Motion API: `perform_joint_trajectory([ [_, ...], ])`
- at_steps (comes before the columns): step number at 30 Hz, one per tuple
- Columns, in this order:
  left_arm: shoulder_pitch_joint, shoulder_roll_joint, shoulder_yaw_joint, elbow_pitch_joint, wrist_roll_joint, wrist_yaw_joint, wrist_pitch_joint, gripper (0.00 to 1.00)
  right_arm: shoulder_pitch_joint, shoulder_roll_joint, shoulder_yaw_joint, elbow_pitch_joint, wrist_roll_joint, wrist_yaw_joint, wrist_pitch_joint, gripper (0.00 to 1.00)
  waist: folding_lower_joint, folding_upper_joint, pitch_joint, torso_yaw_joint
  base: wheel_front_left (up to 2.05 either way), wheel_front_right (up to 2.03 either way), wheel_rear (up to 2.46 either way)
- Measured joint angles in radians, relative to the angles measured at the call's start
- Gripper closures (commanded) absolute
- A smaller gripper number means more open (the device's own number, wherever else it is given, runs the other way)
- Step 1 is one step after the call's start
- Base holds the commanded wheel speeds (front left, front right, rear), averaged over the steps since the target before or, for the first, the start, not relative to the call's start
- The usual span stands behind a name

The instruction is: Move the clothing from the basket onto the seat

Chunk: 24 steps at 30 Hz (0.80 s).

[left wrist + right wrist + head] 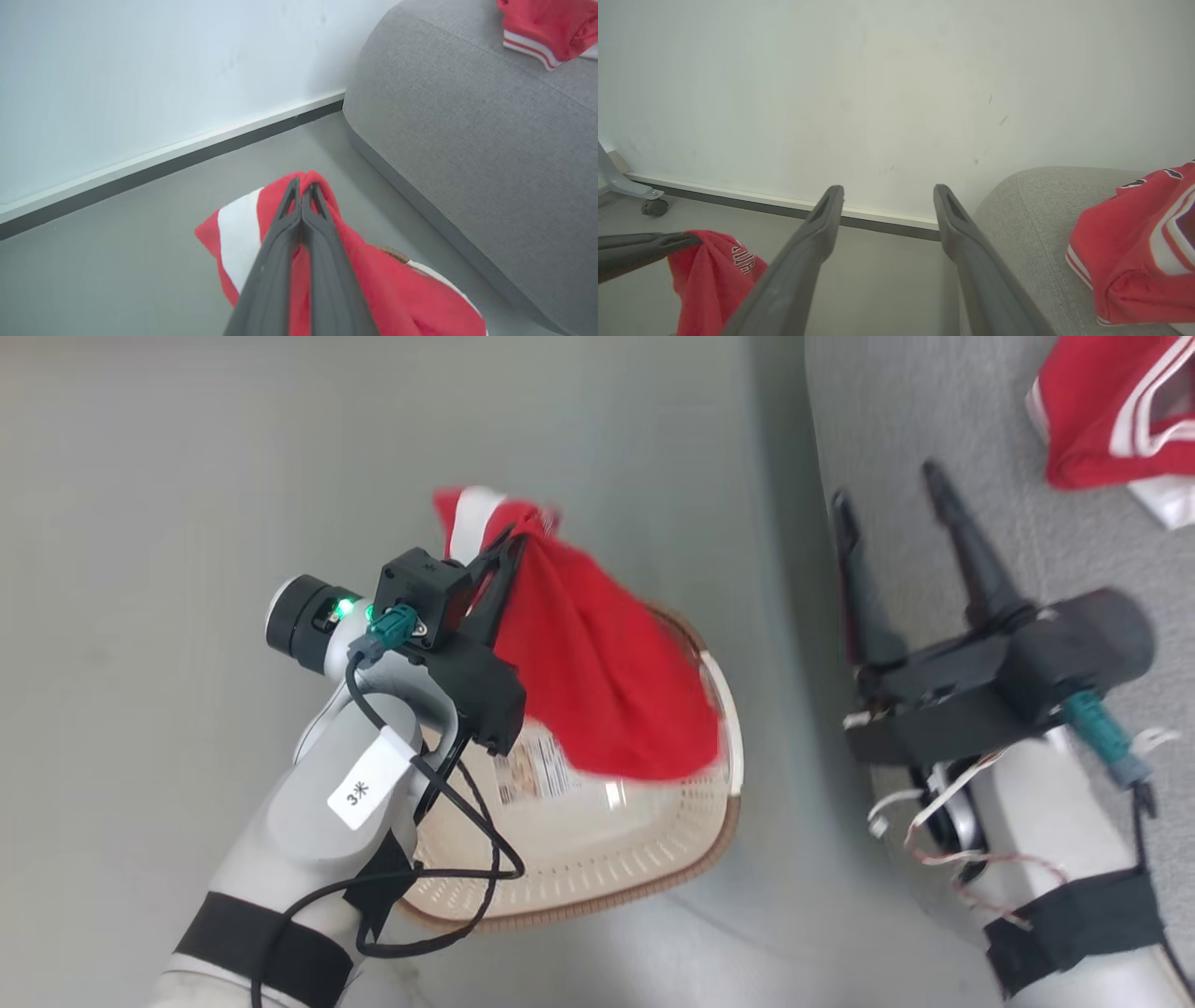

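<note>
My left gripper is shut on a red garment with a white band, which hangs from the fingertips above the cream basket on the floor. Seen from the left wrist, the closed fingers pinch the red garment at its top fold. A second red garment with white stripes lies on the grey seat at the upper right. My right gripper is open and empty over the seat's edge. In the right wrist view, the striped garment rests on the seat beside the right gripper.
A white wall with a dark baseboard runs behind the basket. A caster of some stand sits by the wall at the far left. Grey floor lies open to the left of the basket.
</note>
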Motion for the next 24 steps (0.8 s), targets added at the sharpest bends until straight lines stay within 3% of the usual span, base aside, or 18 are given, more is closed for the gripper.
perform_joint_trajectory([
  [13,0.006,-0.001,0.013,-0.043,-0.056,-0.002,0.000,1.00,0.052,0.026,0.051,0.100,0.010,0.032,0.000,0.00,0.0001,0.0000,-0.197,0.021,0.00,0.00,0.00],
  [24,0.008,-0.003,-0.038,-0.072,-0.125,-0.008,0.000,1.00,0.092,0.032,0.092,0.193,0.016,0.060,0.000,0.00,0.0001,0.0000,-0.363,0.022,0.00,0.00,0.00],
])
